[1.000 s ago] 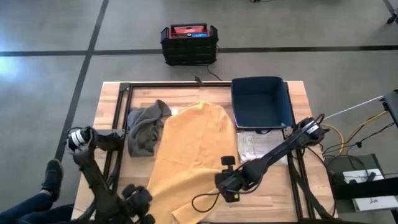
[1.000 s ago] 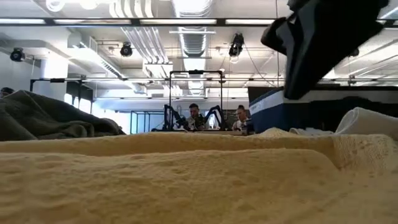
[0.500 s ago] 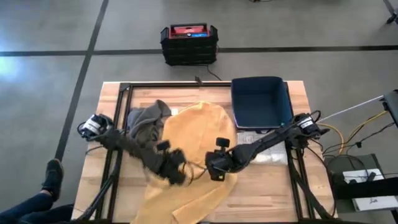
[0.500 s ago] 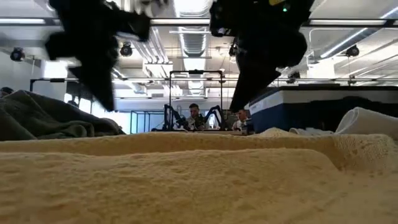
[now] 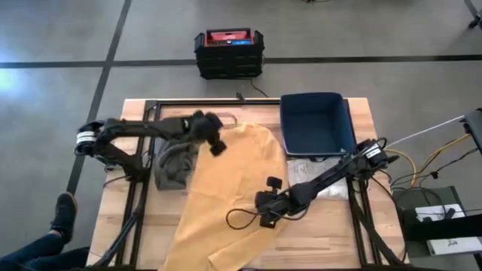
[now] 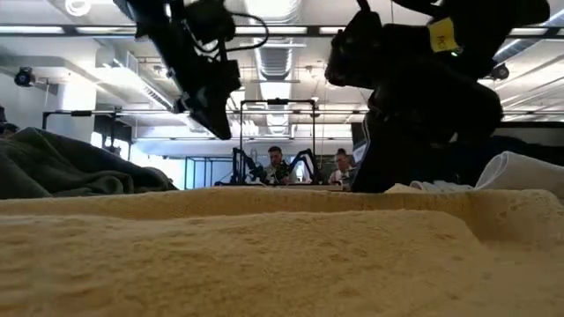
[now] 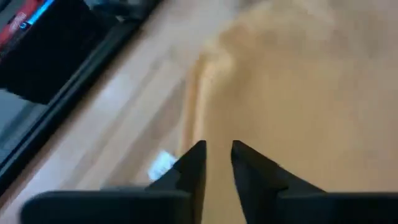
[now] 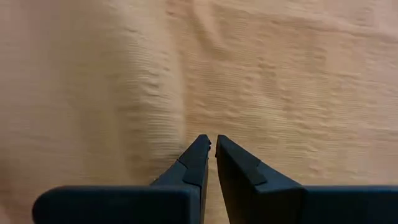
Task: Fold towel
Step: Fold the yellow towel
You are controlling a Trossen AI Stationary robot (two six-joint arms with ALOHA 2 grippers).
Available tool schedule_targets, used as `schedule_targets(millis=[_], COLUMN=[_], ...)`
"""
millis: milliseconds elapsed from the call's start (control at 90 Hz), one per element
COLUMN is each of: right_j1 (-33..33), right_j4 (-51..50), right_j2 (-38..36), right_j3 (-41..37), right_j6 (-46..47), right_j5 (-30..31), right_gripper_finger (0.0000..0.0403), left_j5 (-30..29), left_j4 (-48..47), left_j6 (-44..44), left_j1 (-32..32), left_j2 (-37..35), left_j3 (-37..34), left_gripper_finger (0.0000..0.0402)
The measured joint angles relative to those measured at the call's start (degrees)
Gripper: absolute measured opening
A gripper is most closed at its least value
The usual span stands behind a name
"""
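Right now the yellow towel [image 5: 230, 196] is lying spread across the middle of the wooden counter [image 5: 132, 120], running from near the far edge to the near edge, where its lower part is draping over. A crumpled grey cloth [image 5: 175, 156] is sitting just beside its left edge, and a dark blue bin [image 5: 316, 124] is standing at the far right corner, with a crumpled white cloth lying in front of it. The right gripper [image 5: 265, 213] is hovering low over the towel's near half, its fingers [image 8: 198, 158] nearly closed with only a slim gap and nothing held between them. The left gripper [image 5: 214, 135] is reaching over the towel's far left corner, fingers [image 7: 194, 165] slightly apart and holding nothing. Beyond the counter a black and red box [image 5: 228, 51] is resting on the floor
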Motion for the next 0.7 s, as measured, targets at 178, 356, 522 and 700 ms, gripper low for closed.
schedule_targets(millis=[178,356,522,700], right_j1=[-0.3,-1.5,-2.4,-3.0], right_j4=[1.4,1.3,0.9,0.8], right_j2=[0.0,0.0,0.0,0.0], right_j3=[-1.3,-0.9,-0.8,-0.8], right_j6=[-0.2,-4.3,-6.9,-8.7], right_j5=[-1.6,-1.7,-2.0,-2.1], right_gripper_finger=[0.0018,0.0018,0.0018,0.0018], left_j5=[6.5,14.5,24.2,29.1], left_j4=[9.5,16.7,17.6,17.3], left_j6=[1.6,4.1,5.7,5.1], left_j1=[10.6,12.4,11.0,7.8], left_j2=[3.8,13.4,19.2,19.4], left_j3=[-5.3,-7.1,-5.5,-5.3], left_gripper_finger=[0.0159,0.0170,0.0150,0.0130])
